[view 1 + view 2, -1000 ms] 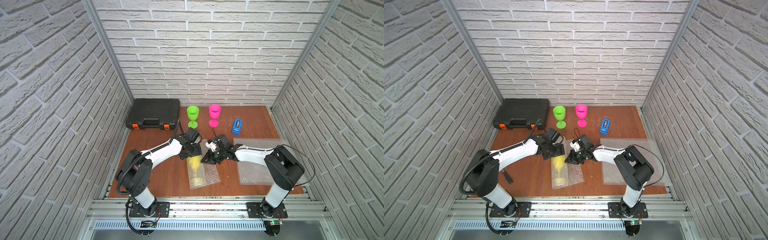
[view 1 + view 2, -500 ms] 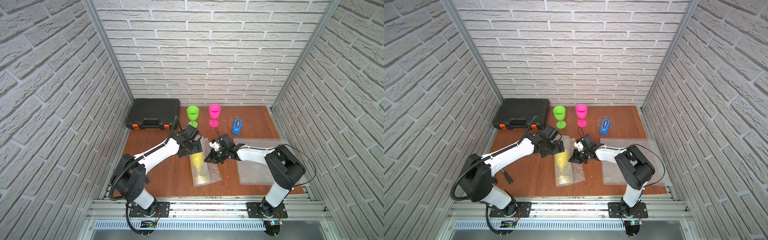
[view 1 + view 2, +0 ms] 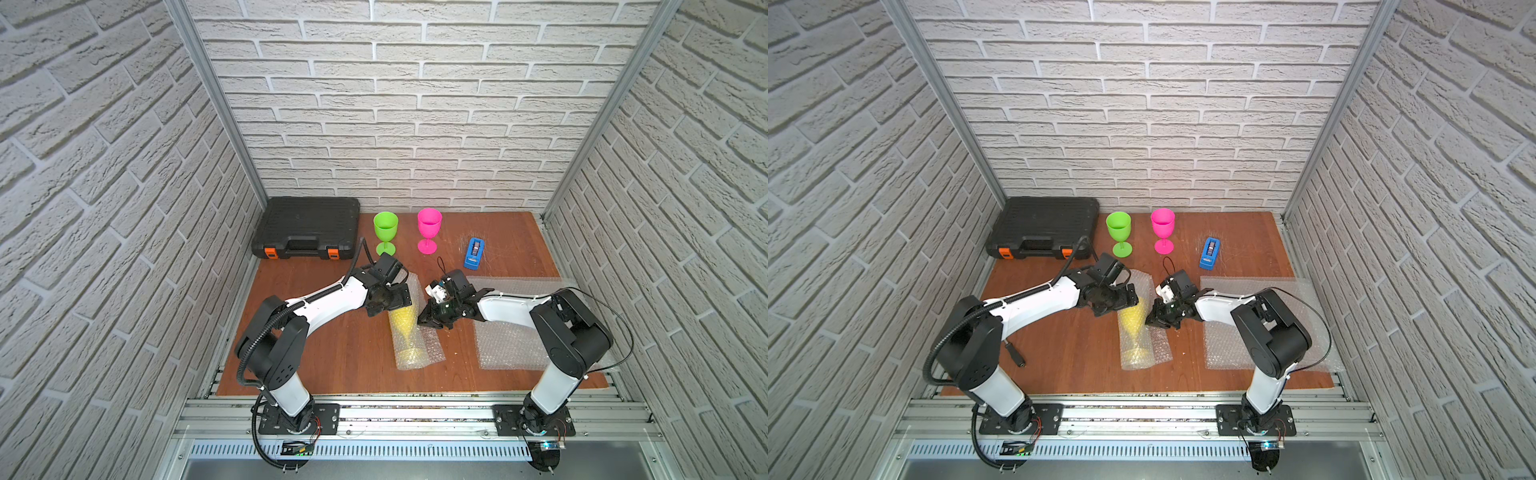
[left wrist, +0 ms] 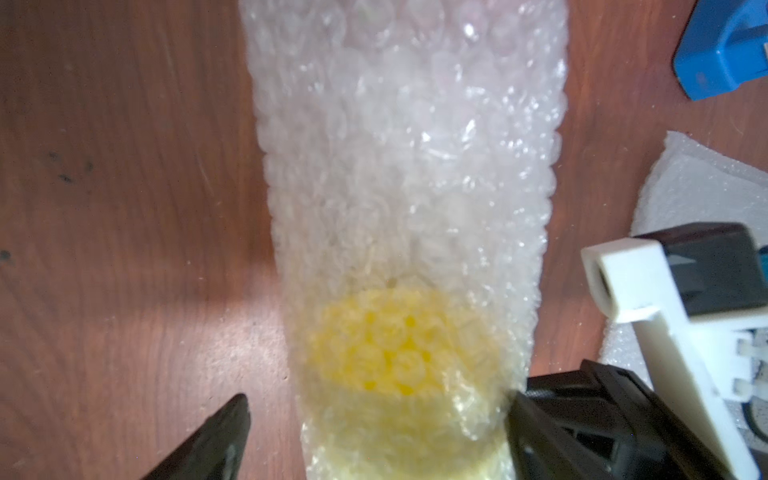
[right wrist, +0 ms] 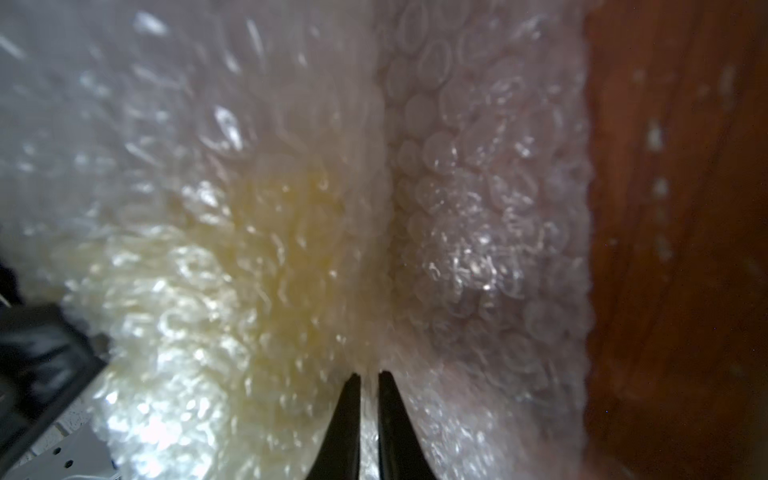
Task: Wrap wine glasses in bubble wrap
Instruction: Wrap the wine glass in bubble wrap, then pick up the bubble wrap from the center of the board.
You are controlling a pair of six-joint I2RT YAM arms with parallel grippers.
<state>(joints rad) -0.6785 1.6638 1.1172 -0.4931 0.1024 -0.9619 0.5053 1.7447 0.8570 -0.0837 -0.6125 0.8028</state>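
Step in hand, by judgement: closing the first roll. The left pincer (image 4: pixel 379 399) stands wide open astride the bowl end, one finger touching the film, gripping nothing. The yellow goblet (image 3: pixel 404 322) lies on its side mid-surface (image 3: pixel 332 353), foot toward the front, rolled inside wrap (image 4: pixel 395 145). Its colour shows dully through cloudy, crinkled film, and a loose flap trails on the right. The right pincer (image 5: pixel 368 376), nearly closed, appears to nip a fold there. The next move likely calls for drawing that flap over taut. The green goblet (image 3: pixel 385 226) and pink goblet (image 3: pixel 429 222) stand bare behind; spare sheets (image 3: pixel 511 345) lie rightmost.
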